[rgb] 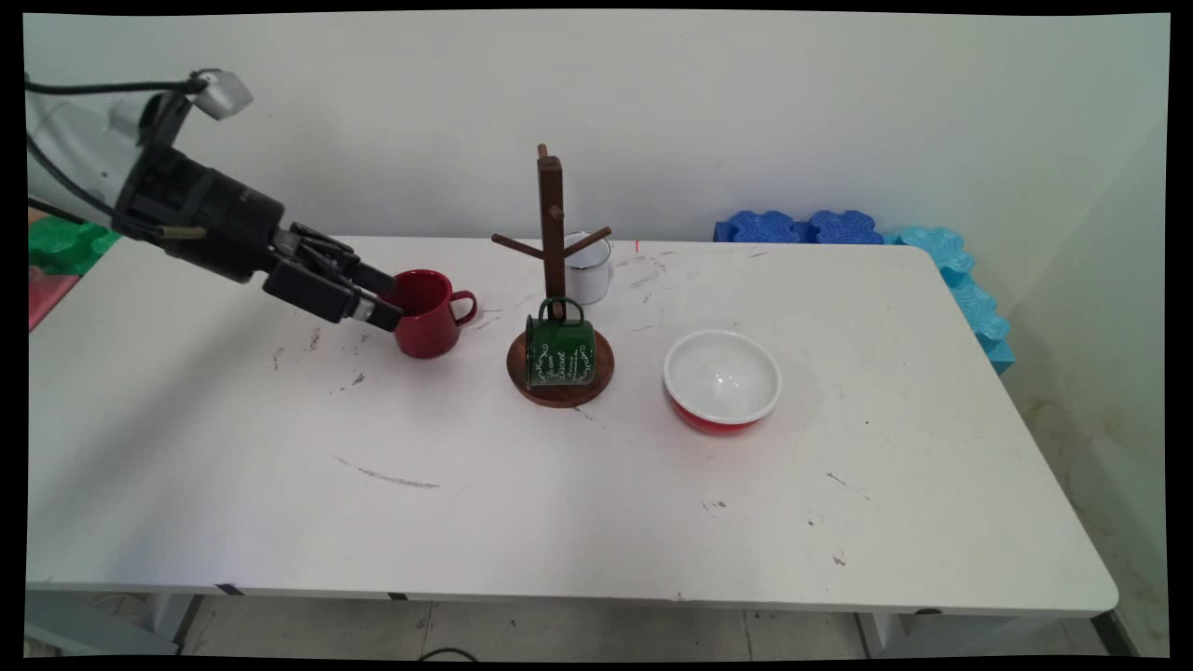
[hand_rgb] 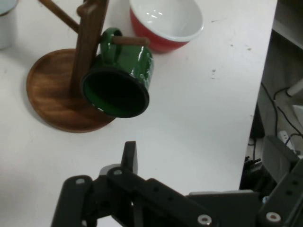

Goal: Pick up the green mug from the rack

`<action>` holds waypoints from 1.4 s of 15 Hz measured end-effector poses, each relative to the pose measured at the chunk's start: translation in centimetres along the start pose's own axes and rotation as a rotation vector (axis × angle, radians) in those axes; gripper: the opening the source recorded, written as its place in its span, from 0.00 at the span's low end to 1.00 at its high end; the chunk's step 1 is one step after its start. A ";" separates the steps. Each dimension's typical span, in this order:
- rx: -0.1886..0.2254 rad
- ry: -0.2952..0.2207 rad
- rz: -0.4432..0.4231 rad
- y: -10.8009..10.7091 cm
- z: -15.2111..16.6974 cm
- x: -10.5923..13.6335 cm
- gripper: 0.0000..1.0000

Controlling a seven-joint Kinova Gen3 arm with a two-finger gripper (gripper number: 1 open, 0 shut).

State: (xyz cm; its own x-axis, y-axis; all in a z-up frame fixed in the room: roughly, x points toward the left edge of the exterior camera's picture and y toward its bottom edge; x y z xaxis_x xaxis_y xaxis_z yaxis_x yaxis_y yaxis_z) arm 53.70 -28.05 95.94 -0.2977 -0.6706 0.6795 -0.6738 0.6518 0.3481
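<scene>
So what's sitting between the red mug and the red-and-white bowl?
The wooden mug tree with a green mug hanging on it stands between the red mug and the bowl; the main view shows it best.

Open table in front; mug tree [rgb: 552,270] (green mug [rgb: 559,351] hanging) and red bowl [rgb: 722,380] block the middle.

Glossy enamel-look red mug [rgb: 427,313], green mug [rgb: 559,352] and bowl [rgb: 722,380]; smooth dark wooden rack [rgb: 552,233]; scuffed matt white table [rgb: 559,503].
</scene>
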 end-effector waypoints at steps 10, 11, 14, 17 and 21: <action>0.029 -0.016 -0.032 -1.8 4.4 -1.5 1.00; 0.029 -0.017 -0.033 -2.0 5.0 -1.6 1.00; 0.027 -0.020 -0.032 -2.3 6.8 -1.8 1.00; 0.023 -0.020 -0.031 -2.6 8.5 -1.9 1.00; 0.019 -0.022 -0.031 -2.7 10.4 -2.0 1.00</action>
State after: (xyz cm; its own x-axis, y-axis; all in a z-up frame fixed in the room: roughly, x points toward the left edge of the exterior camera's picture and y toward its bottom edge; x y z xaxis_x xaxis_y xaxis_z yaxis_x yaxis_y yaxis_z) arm 49.10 -32.18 86.90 -0.2911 -0.6978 0.6545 -0.6951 0.6243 0.3564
